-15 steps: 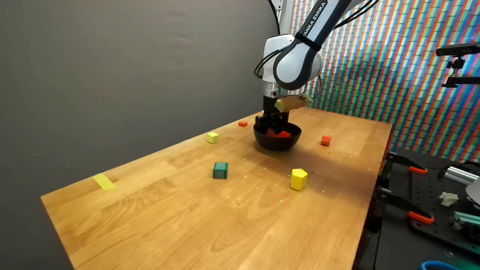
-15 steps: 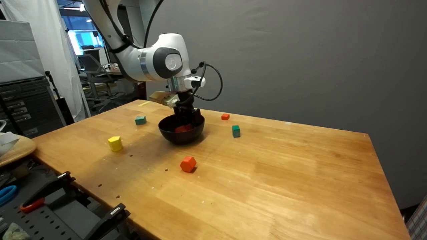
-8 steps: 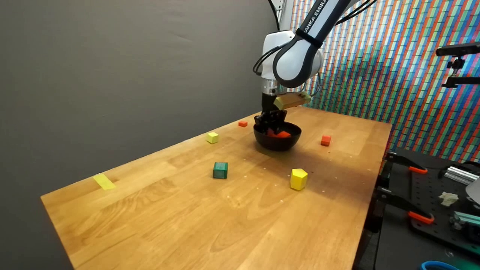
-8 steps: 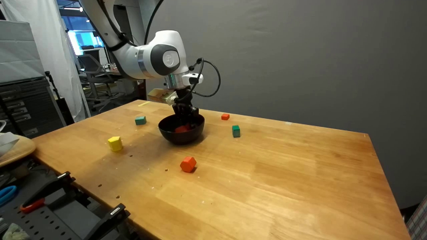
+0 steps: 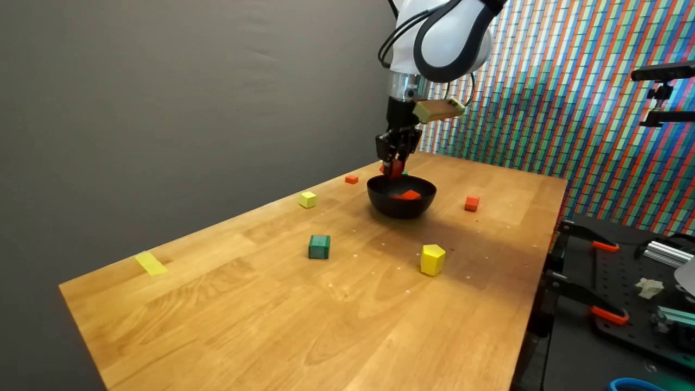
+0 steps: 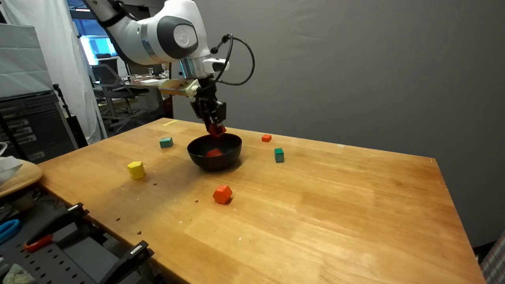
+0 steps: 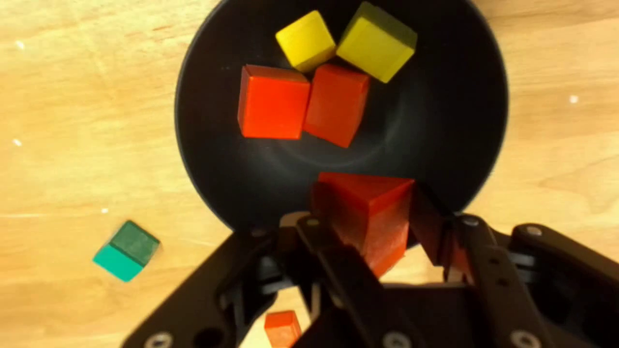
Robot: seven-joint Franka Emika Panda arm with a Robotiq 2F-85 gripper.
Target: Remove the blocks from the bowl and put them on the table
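My gripper (image 7: 368,208) is shut on a red block (image 7: 370,227) with a triangular top face, one finger pressed on either side. In both exterior views the held block (image 5: 395,169) (image 6: 217,130) hangs just above the far rim of the black bowl (image 5: 402,208) (image 6: 215,163). Inside the bowl, the wrist view shows two red blocks (image 7: 274,104) (image 7: 337,104) touching and two yellow blocks (image 7: 307,41) (image 7: 377,43). On the wooden table (image 5: 244,320) lie a green block (image 5: 319,247), yellow blocks (image 5: 308,199) (image 5: 433,259) and red blocks (image 5: 472,203) (image 5: 352,179).
An exterior view has a green block (image 6: 279,155) and a red block (image 6: 223,194) on the bowl's right side. Black clamps (image 6: 128,262) grip the table edge beside a dark side bench (image 5: 575,336). A flat yellow tape strip (image 5: 151,263) sticks near the wall-side edge.
The gripper has closed on a red block inside the bowl and risen with it above the rim. The bowl and the blocks on the table have stayed in place.
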